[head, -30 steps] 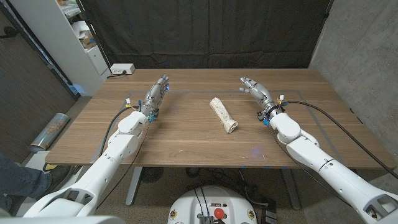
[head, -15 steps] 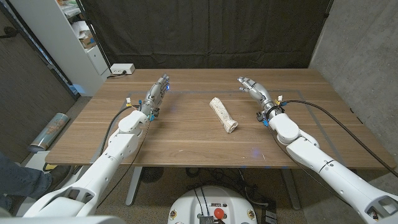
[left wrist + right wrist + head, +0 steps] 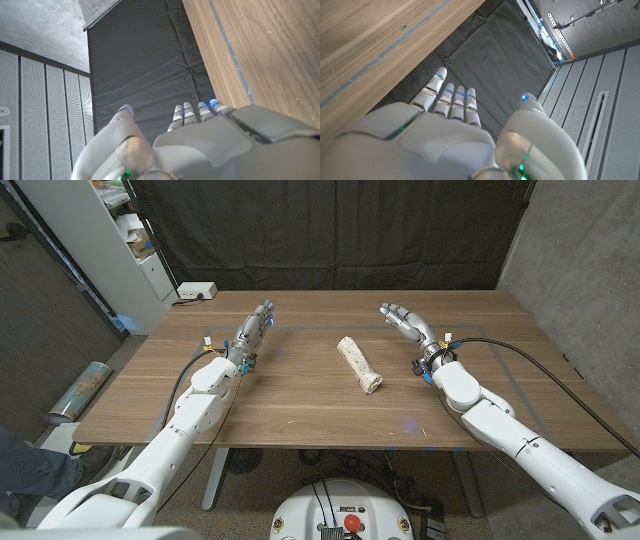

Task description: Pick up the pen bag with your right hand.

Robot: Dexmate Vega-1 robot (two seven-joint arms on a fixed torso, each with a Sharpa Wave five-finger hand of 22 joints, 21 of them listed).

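Note:
The pen bag, a cream, roll-shaped pouch, lies at the middle of the wooden table, slanting from far left to near right. My right hand hovers open to the right of it and a little farther back, fingers stretched toward the far edge and holding nothing; its palm fills the right wrist view. My left hand is at the far left of the table, fingers extended and empty; it shows from behind in the left wrist view.
A white power strip lies at the table's far left corner. A white shelf unit stands beyond the table's left side. A black curtain hangs behind the table.
My right hand has drifted slightly left and toward the far edge, closer to the line of the pen bag. The left hand and the pen bag have not moved.

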